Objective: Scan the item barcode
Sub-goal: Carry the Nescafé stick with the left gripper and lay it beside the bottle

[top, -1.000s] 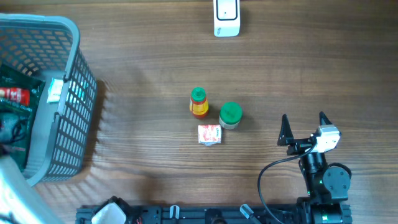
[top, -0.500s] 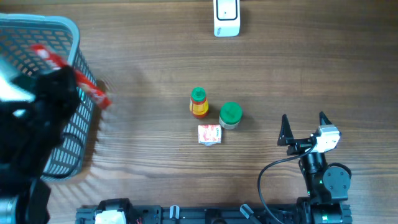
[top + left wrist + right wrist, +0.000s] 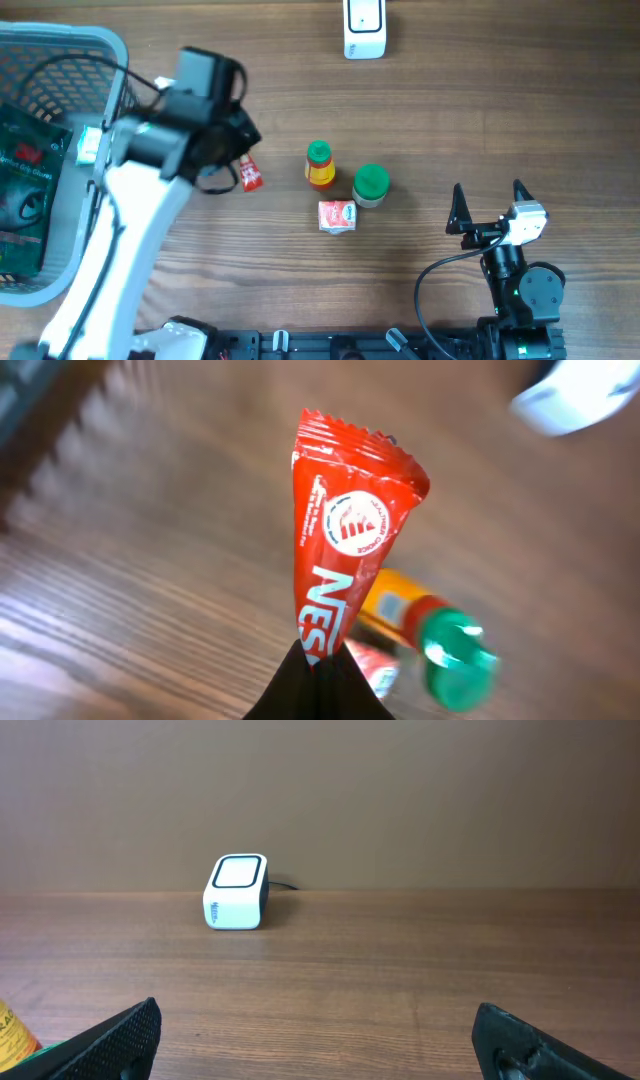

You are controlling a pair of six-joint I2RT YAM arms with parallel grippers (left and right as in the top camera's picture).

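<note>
**Your left claw point(image 3: 318, 663) pinches the red packet point(image 3: 345, 540)**

It is pressed together on the lower tip, and the red packet stands up from it, left of centre in the overhead view. Your right claw point(image 3: 489, 207) is spread wide at lower right. The basket point(image 3: 128, 70) at far left holds dark green packs point(image 3: 25, 175).

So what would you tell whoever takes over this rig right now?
Left hand: shut on the red crinkle-edged snack packet, held over the wooden table between the grey plastic basket and the green-capped bottle.
Right hand: open, empty, low on the right side.
White box scanner: at the far edge.
Done: packet grasped.
Left: set it down on the table, then scan its barcode, which is not visible here.
</note>
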